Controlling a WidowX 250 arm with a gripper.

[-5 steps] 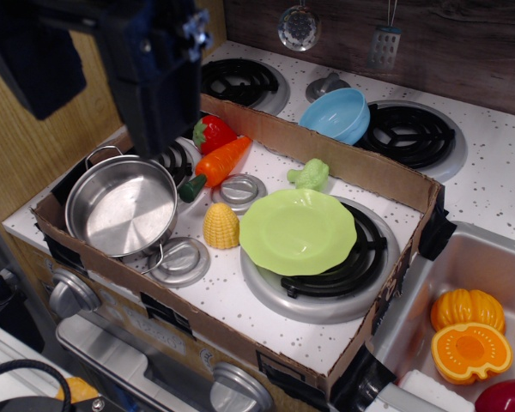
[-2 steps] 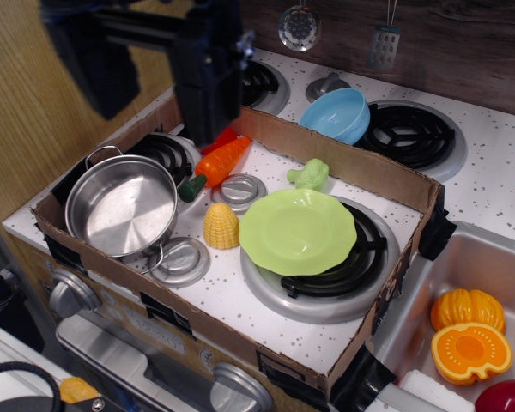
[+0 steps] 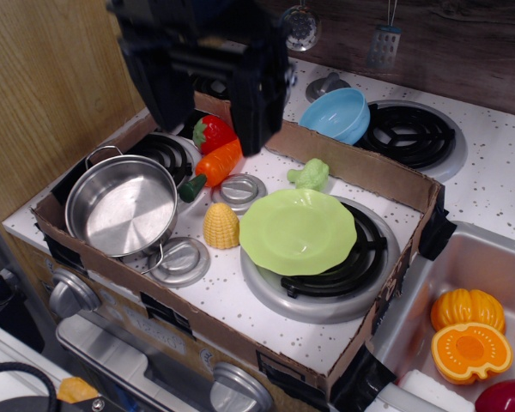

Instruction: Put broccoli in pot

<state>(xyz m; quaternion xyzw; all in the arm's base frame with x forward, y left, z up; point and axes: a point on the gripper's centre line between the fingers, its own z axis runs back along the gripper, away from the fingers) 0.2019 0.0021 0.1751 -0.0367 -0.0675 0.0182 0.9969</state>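
The broccoli [image 3: 310, 174] is a small pale green floret lying on the white stovetop just behind the green plate [image 3: 298, 230]. The pot [image 3: 120, 206] is shiny steel with wire loop handles; it stands empty at the left end of the cardboard tray. My gripper [image 3: 213, 77] is a dark, blurred mass high over the back left of the tray, above the strawberry and carrot. It is left of and behind the broccoli and holds nothing that I can see. Its jaws are too blurred to read.
A cardboard wall [image 3: 352, 163] rings the stovetop. A toy corn [image 3: 221, 225], carrot [image 3: 219, 163] and strawberry [image 3: 213, 133] lie between pot and plate. A blue bowl [image 3: 336, 114] sits behind the wall. The sink [image 3: 489, 257] at right holds orange pumpkin pieces [image 3: 469, 343].
The gripper has moved to the right, from above the pot's back edge to above the strawberry and carrot, closer to the broccoli. The objects have not moved.
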